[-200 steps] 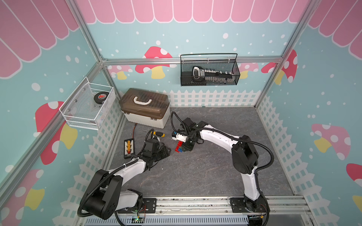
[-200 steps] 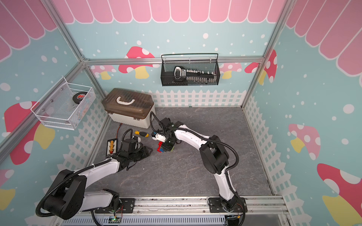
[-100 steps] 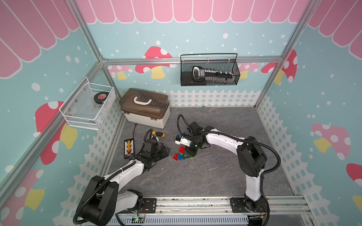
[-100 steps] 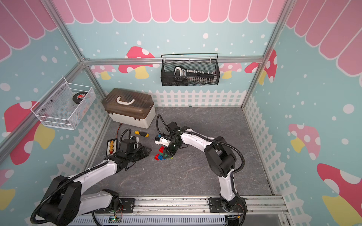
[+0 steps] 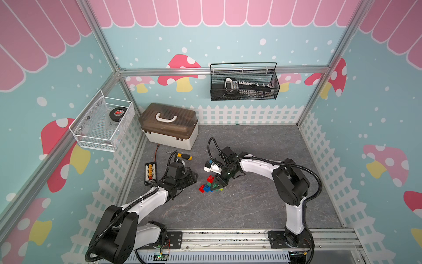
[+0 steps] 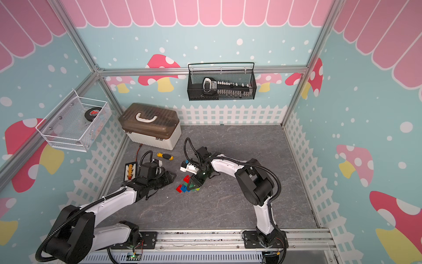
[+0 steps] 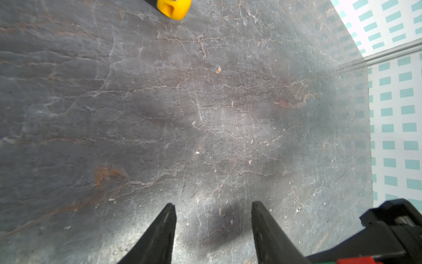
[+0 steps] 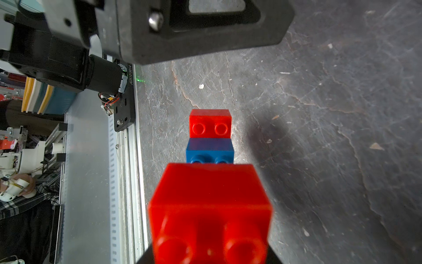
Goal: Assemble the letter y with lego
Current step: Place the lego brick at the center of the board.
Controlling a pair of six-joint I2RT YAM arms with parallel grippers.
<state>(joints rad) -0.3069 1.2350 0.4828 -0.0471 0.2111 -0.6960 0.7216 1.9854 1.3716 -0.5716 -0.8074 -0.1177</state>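
Note:
The letter y [image 5: 206, 188] [image 6: 178, 188] is a small cluster of red, blue, green and lime lego low at the floor's middle left. My right gripper [image 5: 217, 184] [image 6: 194, 184] is shut on the cluster and covers its green and lime part. In the right wrist view a blurred red brick [image 8: 210, 205] fills the jaws, with a blue brick [image 8: 210, 153] and a red brick [image 8: 210, 124] beyond it. I cannot tell whether the cluster touches the floor. My left gripper [image 5: 194, 177] [image 7: 213, 204] stands open just left of it, over bare floor.
A yellow-handled screwdriver [image 5: 185, 156] [image 7: 174, 8] and a black strip with yellow connectors [image 5: 150, 170] lie behind the left arm. A brown-lidded toolbox [image 5: 169, 124] stands at the back left. Wire baskets [image 5: 244, 84] [image 5: 100, 123] hang on the walls. The arms' base rail [image 5: 228, 237] runs along the front.
My right gripper has carried the lego cluster toward the front. The left arm shifted slightly, and its gripper stays open.

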